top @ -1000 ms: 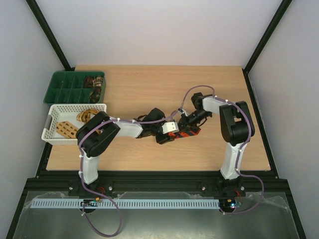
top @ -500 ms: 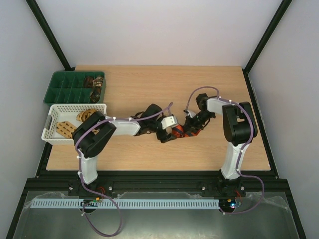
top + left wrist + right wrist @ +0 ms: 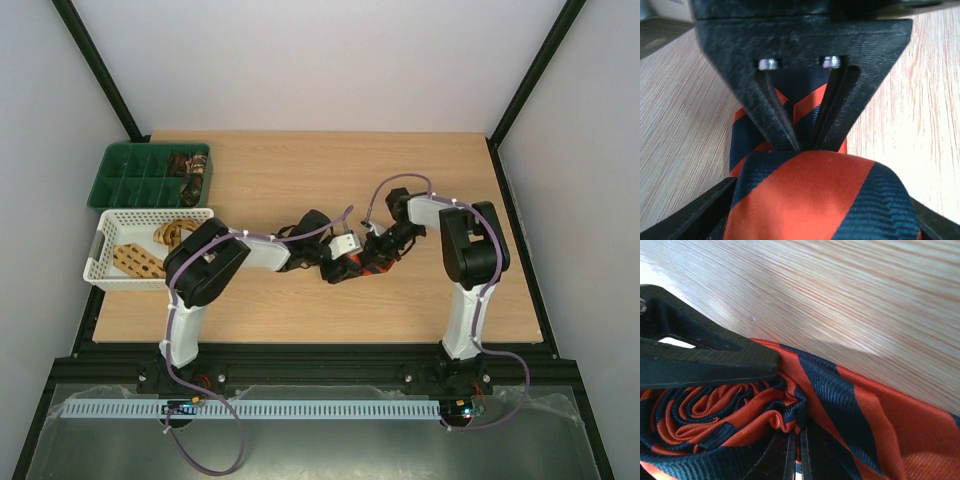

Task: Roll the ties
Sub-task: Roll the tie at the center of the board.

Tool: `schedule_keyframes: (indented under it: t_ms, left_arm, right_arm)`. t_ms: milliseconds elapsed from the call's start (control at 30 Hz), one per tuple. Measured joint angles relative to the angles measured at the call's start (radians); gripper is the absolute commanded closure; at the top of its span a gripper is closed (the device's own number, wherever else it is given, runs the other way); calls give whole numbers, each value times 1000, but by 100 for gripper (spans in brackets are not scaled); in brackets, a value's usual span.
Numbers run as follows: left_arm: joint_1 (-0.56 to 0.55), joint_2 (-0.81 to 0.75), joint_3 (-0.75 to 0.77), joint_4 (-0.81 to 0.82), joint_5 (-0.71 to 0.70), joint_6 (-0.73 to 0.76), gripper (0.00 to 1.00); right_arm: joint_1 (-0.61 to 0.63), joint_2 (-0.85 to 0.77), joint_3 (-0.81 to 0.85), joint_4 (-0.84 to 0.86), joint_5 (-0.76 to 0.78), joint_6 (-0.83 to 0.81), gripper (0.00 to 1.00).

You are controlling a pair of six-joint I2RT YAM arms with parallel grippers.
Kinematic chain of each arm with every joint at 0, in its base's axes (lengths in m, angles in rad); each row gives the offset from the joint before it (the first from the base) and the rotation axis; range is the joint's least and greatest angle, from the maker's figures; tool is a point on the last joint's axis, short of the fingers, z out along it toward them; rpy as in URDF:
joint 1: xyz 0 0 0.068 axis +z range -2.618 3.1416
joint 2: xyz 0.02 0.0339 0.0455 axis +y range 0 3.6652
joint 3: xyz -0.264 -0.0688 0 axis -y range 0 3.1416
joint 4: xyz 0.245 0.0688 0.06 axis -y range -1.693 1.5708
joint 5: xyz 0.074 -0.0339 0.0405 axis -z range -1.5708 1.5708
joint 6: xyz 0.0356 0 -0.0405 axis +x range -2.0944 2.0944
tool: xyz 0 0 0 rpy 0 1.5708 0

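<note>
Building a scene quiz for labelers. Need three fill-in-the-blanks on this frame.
1. The left hand and right hand both grip the ___ tie on the table.
2. The tan ties lie in the white ___.
3. The brown rolled ties sit in the ___ tray.
Missing words: striped; basket; green.

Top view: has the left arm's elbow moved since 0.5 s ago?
Yes. The left arm's elbow has swung right, toward the table's centre, uncovering more of the white basket, which has stayed put.
</note>
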Motion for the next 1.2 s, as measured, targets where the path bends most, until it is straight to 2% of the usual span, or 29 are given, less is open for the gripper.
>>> schedule_keyframes:
  t_ms: [133,167,200,300,467,567,733,867,933,1100,1133,1200]
  left_arm:
    - [4,-11,-34,7,-12,48,58]
    - [5,-21,-51,18,-17,62,59]
    - [6,-35,-70,23,-24,71,61]
    - [6,-77,-114,18,-52,80,61]
    - [3,-104,-133,-13,-96,82,61]
    - [-2,-106,-129,-29,-108,82,61]
    - [-11,-106,-117,-50,-121,82,60]
    - [-13,-106,-110,-66,-126,82,58]
    - [-13,-106,-108,-69,-129,82,56]
    - [-14,-106,-108,-79,-134,85,53]
    - [-14,-106,-108,-79,-136,86,51]
    - [-14,-106,-106,-83,-137,88,45]
  right_arm:
    - [23,18,18,3,-21,0,96]
    - [28,21,20,3,-27,1,91]
    - [29,24,23,2,-33,0,82]
    - [38,26,40,-13,-43,-7,66]
    - [-11,21,80,-63,-42,-20,55]
    - [-39,14,89,-93,-74,-28,51]
    - [-25,-20,89,-119,-156,-23,50]
    - [24,-24,89,-119,-181,-18,53]
    - [42,-24,85,-115,-179,-17,62]
    - [60,-15,70,-89,-154,4,94]
    - [59,-14,71,-88,-154,17,98]
    - [57,-13,72,-87,-151,24,99]
